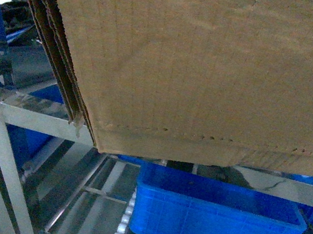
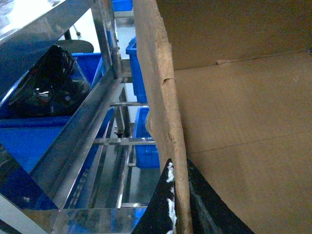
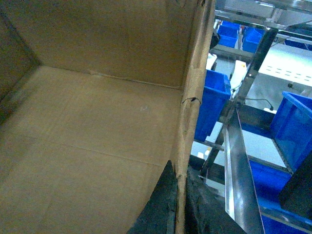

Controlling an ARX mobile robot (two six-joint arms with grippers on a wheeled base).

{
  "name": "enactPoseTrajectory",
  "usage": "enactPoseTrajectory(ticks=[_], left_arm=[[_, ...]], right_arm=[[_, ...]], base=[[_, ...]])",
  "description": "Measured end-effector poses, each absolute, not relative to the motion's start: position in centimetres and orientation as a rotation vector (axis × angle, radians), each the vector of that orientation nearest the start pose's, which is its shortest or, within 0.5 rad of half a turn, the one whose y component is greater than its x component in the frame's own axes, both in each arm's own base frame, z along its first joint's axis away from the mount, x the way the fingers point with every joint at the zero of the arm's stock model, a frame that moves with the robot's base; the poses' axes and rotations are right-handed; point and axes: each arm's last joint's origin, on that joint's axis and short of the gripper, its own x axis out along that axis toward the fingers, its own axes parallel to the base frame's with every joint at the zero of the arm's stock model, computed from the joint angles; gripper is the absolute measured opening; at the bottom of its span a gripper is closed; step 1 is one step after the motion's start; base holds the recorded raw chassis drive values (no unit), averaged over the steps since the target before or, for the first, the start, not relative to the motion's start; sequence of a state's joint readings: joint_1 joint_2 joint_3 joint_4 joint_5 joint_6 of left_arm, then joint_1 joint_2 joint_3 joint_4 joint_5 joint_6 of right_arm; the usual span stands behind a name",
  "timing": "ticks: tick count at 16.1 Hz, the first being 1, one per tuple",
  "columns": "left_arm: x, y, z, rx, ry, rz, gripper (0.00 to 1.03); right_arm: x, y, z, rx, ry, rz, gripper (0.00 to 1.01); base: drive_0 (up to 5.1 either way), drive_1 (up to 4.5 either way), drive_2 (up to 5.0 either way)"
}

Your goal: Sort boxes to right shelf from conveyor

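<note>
Big box (image 1: 213,72) filling the near view, tilting, long axis left-right, open top facing the robot, hanging above the shelf (image 1: 40,121) and a blue bin (image 1: 210,223). Left gripper (image 2: 178,204) and right gripper (image 3: 178,204) each pinching a side wall.

The big box (image 1: 213,72) is brown cardboard, dull and a bit rough, with ragged edges. The shelf (image 1: 29,116) is shiny silver metal. The bin (image 1: 210,223) is smooth blue plastic.

Brown corrugated carton (image 1: 213,72) shows faint ribbed lines and a dotted perforated seam; the bin (image 1: 214,221) is bright blue; the rack (image 1: 29,116) is shiny silver; gripper fingers (image 2: 161,209) black
</note>
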State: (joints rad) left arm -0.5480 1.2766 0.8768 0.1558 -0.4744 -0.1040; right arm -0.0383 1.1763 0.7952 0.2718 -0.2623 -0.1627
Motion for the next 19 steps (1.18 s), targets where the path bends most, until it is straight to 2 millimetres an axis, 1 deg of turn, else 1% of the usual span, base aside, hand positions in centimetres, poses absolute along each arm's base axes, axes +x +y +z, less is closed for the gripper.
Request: enactPoseTrajectory(ticks=[3, 4, 7, 9, 11, 14, 15, 16, 18, 19], left_arm=[[24.9, -13.6, 29.4, 0.016, 0.216, -0.062, 0.02], [25.2, -13.5, 29.3, 0.024, 0.237, -0.067, 0.02], [29.3, -13.2, 30.0, 0.042, 0.340, -0.077, 0.02], [31.2, -13.1, 30.0, 0.046, 0.374, -0.072, 0.02], [33.1, -13.6, 30.2, 0.053, 0.372, -0.080, 0.02], [35.3, -14.5, 29.0, 0.029, 0.447, -0.089, 0.02], [35.7, -14.6, 28.4, 0.035, 0.442, -0.069, 0.02], [35.8, -14.6, 28.2, 0.039, 0.444, -0.058, 0.05], [35.8, -14.7, 28.3, 0.043, 0.444, -0.057, 0.27], [35.8, -14.7, 28.5, 0.039, 0.431, -0.055, 0.39]], right_arm=[[26.4, -0.3, 30.1, -0.145, 0.091, 0.231, 0.02], [26.7, -0.3, 30.0, -0.137, 0.105, 0.232, 0.02], [30.0, 0.4, 30.5, -0.037, 0.197, 0.255, 0.02], [31.5, 0.9, 30.1, 0.015, 0.221, 0.246, 0.02], [32.7, 1.1, 29.5, 0.031, 0.219, 0.220, 0.02], [34.1, 1.1, 28.0, 0.051, 0.259, 0.168, 0.02], [34.3, 1.3, 27.6, 0.051, 0.269, 0.170, 0.02], [34.3, 1.3, 27.8, 0.050, 0.259, 0.170, 0.09], [34.5, 1.3, 28.7, 0.048, 0.223, 0.172, 0.31], [34.5, 1.3, 28.9, 0.048, 0.219, 0.172, 0.43]], base=[[0.3, 4.07, -3.5], [0.3, 4.07, -3.5], [0.3, 4.07, -3.5], [0.3, 4.07, -3.5], [0.3, 4.07, -3.5], [0.3, 4.07, -3.5], [0.3, 4.07, -3.5], [0.3, 4.07, -3.5], [0.3, 4.07, -3.5], [0.3, 4.07, -3.5]])
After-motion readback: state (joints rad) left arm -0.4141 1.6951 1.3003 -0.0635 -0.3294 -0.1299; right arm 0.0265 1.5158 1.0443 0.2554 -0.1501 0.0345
